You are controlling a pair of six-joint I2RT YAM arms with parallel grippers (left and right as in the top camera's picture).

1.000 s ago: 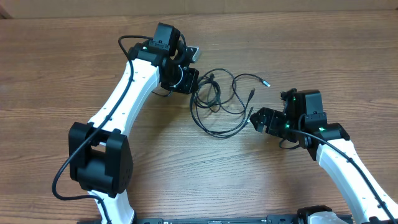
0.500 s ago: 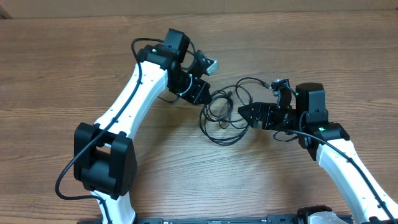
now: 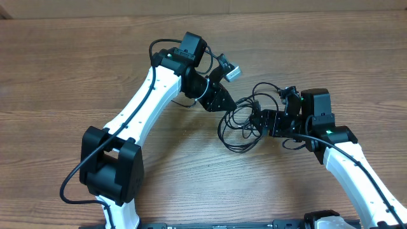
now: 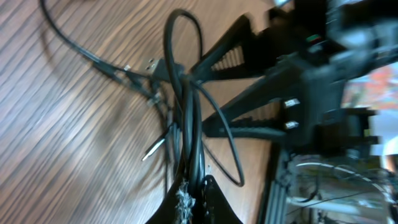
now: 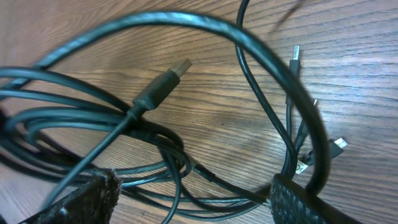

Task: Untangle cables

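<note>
I have the left gripper (image 4: 189, 198) pinched shut on the cables (image 5: 199, 23). In its wrist view, several black strands come up out of the closed fingertips and spread into a tall loop over the wood.

From overhead, the tangle sits around the middle of the counter (image 3: 76, 70), between the two arms. It is a bunch of thin black loops crossing one another.

The right gripper (image 3: 255, 119) reaches into the bunch from the right, close to the left one, with its jaws apart. In the right wrist view its fingers (image 5: 81, 199) sit at the bottom corners, well apart, and several strands run across the gap between them. One thicker strand curves down by the right-hand finger, but I cannot tell whether it touches. This gripper is not closed on anything.

A plug (image 5: 165, 79) with a dull metal tip lies tilted across the loops. Small silver-tipped ends (image 5: 297, 55) rest on the wood further right.
</note>
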